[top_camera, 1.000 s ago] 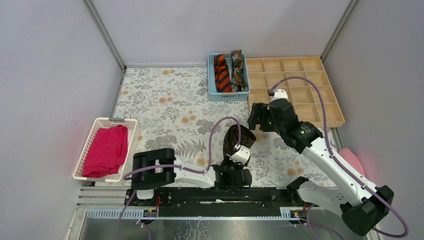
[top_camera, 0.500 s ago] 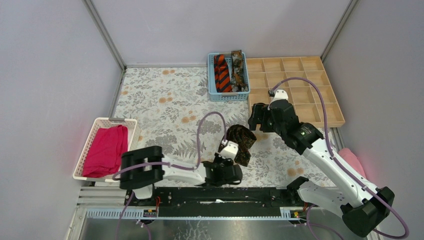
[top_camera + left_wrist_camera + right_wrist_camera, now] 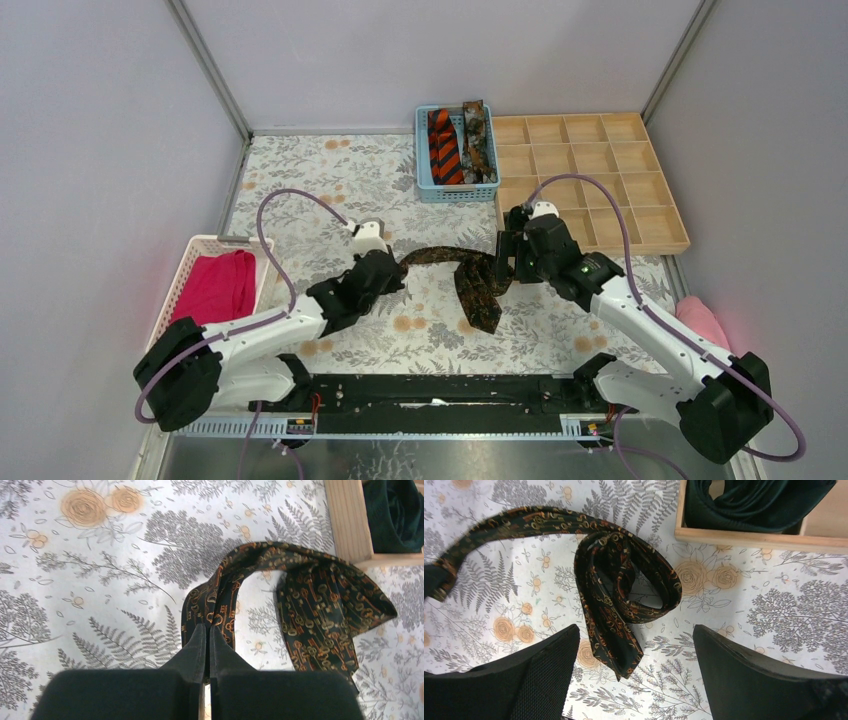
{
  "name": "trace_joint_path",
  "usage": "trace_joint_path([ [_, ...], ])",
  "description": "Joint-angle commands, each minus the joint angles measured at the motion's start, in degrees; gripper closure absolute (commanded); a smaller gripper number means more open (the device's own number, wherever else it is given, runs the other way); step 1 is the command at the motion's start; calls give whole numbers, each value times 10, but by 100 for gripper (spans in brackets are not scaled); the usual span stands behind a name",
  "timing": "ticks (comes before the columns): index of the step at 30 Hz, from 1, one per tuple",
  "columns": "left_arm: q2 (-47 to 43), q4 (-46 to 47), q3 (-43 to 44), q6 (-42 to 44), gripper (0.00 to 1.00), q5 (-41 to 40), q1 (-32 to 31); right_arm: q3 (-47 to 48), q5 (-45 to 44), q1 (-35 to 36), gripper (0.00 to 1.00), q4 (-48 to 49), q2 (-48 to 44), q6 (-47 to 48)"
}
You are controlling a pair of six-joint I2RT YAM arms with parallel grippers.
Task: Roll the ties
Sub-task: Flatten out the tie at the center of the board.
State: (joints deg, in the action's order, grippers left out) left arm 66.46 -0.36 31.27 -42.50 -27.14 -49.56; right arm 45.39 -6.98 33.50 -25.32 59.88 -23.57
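Now my left fingers (image 3: 207,636) are clenched on the thin end of the dark tie with gold keys (image 3: 614,600). The tie lies bent on the flowery desk (image 3: 320,190), near the front corner of the wooden tray (image 3: 600,130). My right fingers (image 3: 508,264) are spread wide and hold nothing. They hang over the folded part of the tie.

I think the job here is to get this tie flat and straight so it can be rolled. To do it well, I should pull the thin end gently sideways, low over the desk, so the fold opens up. My right fingers should come down on the wide end to stop it sliding. No twist should be left in, or the roll may come out lumpy.

I count four ties, I think. One is on the desk. Two are in the blue basket (image 3: 421,160): an orange-and-black striped tie (image 3: 443,147) and a brown spotty tie (image 3: 477,140). One dark coil (image 3: 754,502) sits in a tray box and looks like a rolled tie.

There are two baskets, the blue one and a white basket (image 3: 170,300). The white one holds one magenta cloth (image 3: 212,300). One pink cloth (image 3: 700,320) lies at the right edge.
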Motion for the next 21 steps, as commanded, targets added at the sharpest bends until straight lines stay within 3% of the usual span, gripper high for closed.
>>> trace_joint_path([
  [1,-5,33,-6,18,100,53,59,-21,44,3,9,26,2,6],
  [12,-58,22,-44,24,100,90,150,-51,108,47,17,19,12,22],
  [15,-62,24,-46,32,100,96,155,-67,114,60,13,36,32,11],
  [18,-57,24,-46,36,100,104,157,-94,118,63,1,77,52,6],
  [21,-55,28,-48,39,100,111,157,-108,132,63,0,124,68,5],
])
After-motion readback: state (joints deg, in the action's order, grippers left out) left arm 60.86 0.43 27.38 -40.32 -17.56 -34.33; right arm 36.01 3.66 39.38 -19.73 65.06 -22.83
